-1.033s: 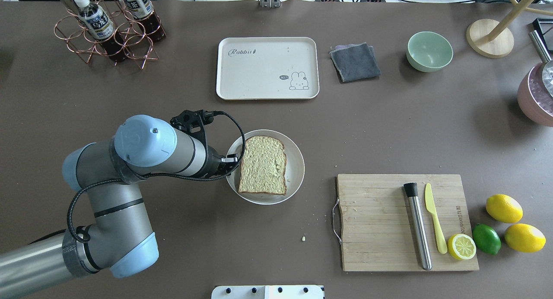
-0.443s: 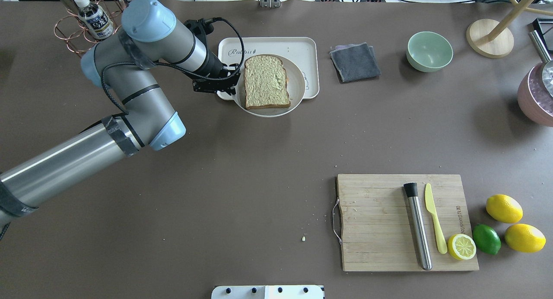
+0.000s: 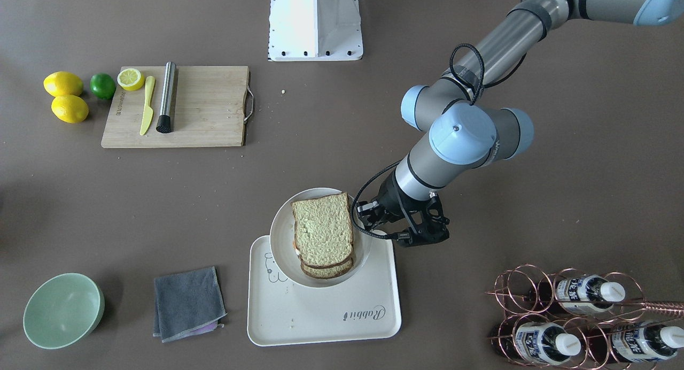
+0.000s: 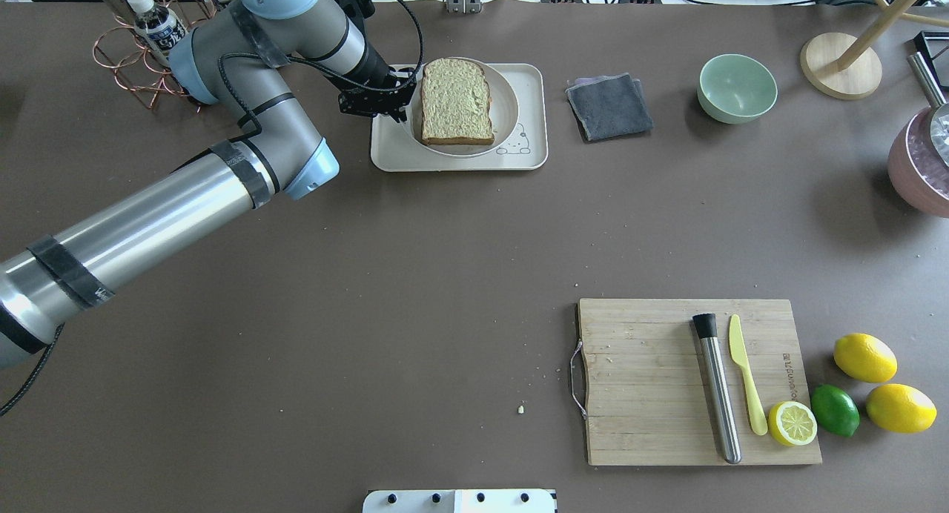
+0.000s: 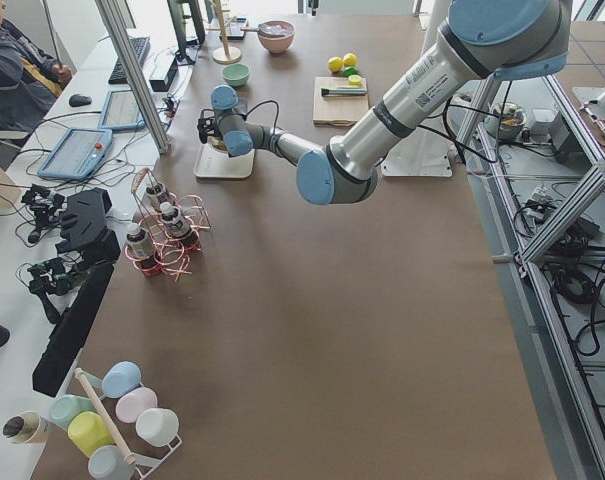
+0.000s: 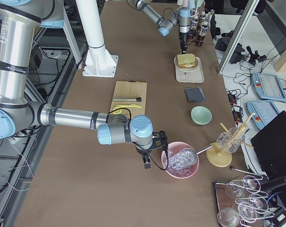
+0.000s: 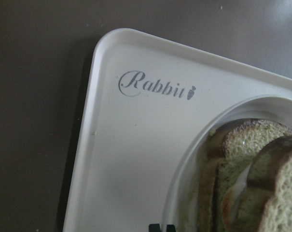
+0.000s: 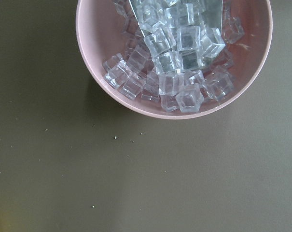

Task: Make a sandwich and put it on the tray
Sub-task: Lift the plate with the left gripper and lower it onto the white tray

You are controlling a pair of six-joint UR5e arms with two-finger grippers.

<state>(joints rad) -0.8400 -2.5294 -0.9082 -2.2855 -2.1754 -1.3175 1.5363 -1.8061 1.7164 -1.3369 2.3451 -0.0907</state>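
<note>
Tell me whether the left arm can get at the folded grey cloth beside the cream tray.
Probably not yet: the left gripper grips the round white plate holding the sandwich. The grey cloth itself lies unobstructed.

The tray (image 7: 131, 145) reads "Rabbit" in grey script.

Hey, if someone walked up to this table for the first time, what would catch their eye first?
Most striking is the left gripper clamped on the rim of a round white plate, holding it over the cream tray at the table's far side, with the sandwich on the plate. Next come the wooden cutting board with a yellow knife and cut lemon on the robot's right, and a pink bowl full of ice cubes further right.
</note>
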